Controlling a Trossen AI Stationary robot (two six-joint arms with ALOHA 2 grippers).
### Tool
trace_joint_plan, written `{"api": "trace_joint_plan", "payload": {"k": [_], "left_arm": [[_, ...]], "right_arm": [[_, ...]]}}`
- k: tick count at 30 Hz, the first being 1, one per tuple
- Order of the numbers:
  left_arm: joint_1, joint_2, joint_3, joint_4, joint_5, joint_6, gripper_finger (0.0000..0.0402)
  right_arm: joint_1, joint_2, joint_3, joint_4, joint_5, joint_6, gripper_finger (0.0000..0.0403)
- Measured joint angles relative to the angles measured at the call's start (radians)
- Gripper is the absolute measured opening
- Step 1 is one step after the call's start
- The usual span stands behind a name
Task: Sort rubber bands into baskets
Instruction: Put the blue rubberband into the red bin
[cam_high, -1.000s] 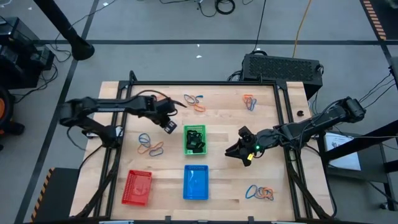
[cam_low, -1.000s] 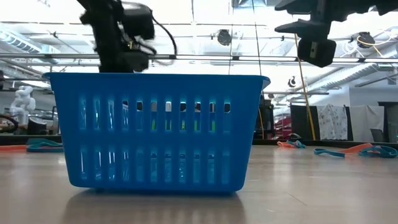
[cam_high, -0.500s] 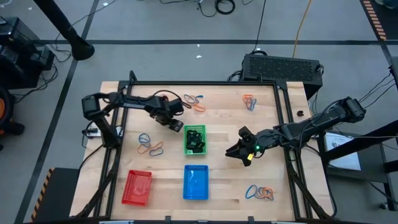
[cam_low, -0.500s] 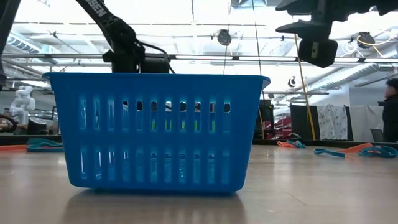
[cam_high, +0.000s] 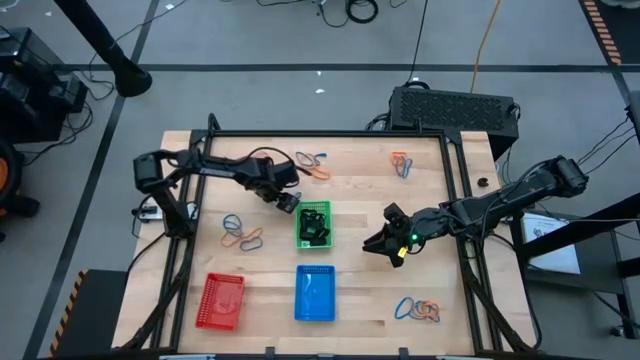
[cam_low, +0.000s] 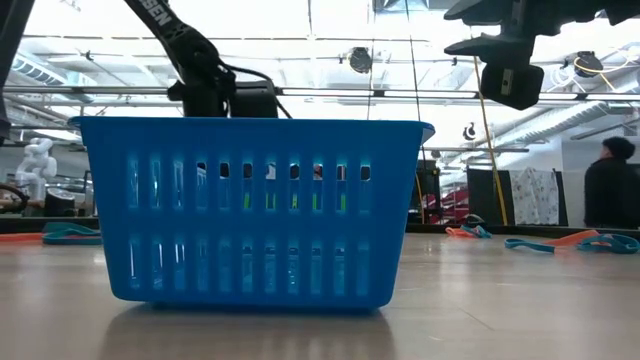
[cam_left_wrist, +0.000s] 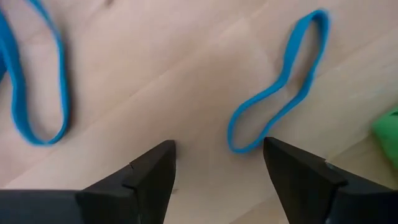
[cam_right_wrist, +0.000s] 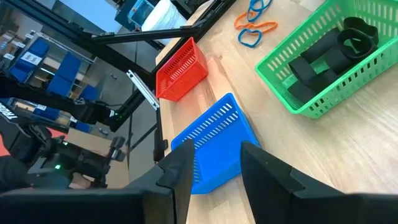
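My left gripper (cam_high: 287, 201) stands open and points down at the table, just left of the green basket (cam_high: 313, 226). In the left wrist view a blue rubber band (cam_left_wrist: 278, 94) lies flat on the wood, its near end between my left gripper's (cam_left_wrist: 217, 158) fingertips; another blue band (cam_left_wrist: 37, 81) lies farther off. The green basket (cam_right_wrist: 323, 59) holds black bands (cam_right_wrist: 323, 56). The blue basket (cam_high: 315, 293) and red basket (cam_high: 221, 300) stand near the front edge. My right gripper (cam_high: 385, 243) hangs open and bare above the table, right of the green basket.
Loose bands lie in clusters at the left (cam_high: 242, 235), far middle (cam_high: 313, 165), far right (cam_high: 401, 163) and near right (cam_high: 418, 310). A black frame (cam_high: 330, 133) borders the table. In the low view a person (cam_low: 610, 190) stands beyond the table.
My left gripper has come down and a little toward the green basket; in the low view it has sunk behind the blue basket's rim. The arm's elbow has swung in toward the table.
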Motion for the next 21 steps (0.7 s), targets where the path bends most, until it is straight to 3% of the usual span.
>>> {"api": "trace_joint_plan", "payload": {"k": [7,16,21], "left_arm": [[-0.02,0.003,0.027,0.102,0.007,0.051,0.0248],[-0.029,0.027,0.028,0.027,-0.038,0.093,0.0247],[-0.076,0.028,0.026,0.035,-0.069,0.108,0.0207]], "right_arm": [[0.0,0.0,0.0,0.0,0.0,0.0,0.0123],[0.0,0.0,0.0,-0.001,-0.001,0.011,0.0123],[0.0,0.0,0.0,-0.003,-0.001,0.01,0.0123]]}}
